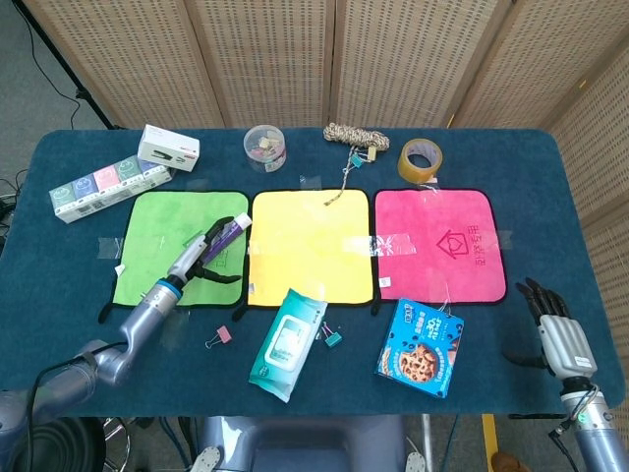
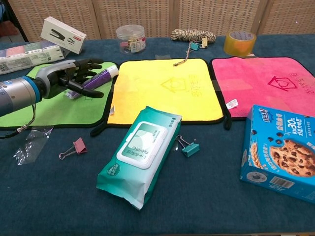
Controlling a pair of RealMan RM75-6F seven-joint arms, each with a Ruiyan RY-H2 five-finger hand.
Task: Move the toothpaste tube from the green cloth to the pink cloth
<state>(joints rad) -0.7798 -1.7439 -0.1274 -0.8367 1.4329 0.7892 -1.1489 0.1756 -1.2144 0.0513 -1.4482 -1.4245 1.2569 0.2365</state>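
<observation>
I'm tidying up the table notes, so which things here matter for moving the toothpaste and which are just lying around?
Part of the job:
- toothpaste tube, pushed by the left hand
- green cloth, under it
- pink cloth, the goal

Just lying about:
- yellow cloth
- wet wipes pack
- cookie box
- tape roll
- rope bundle
- binder clips
</observation>
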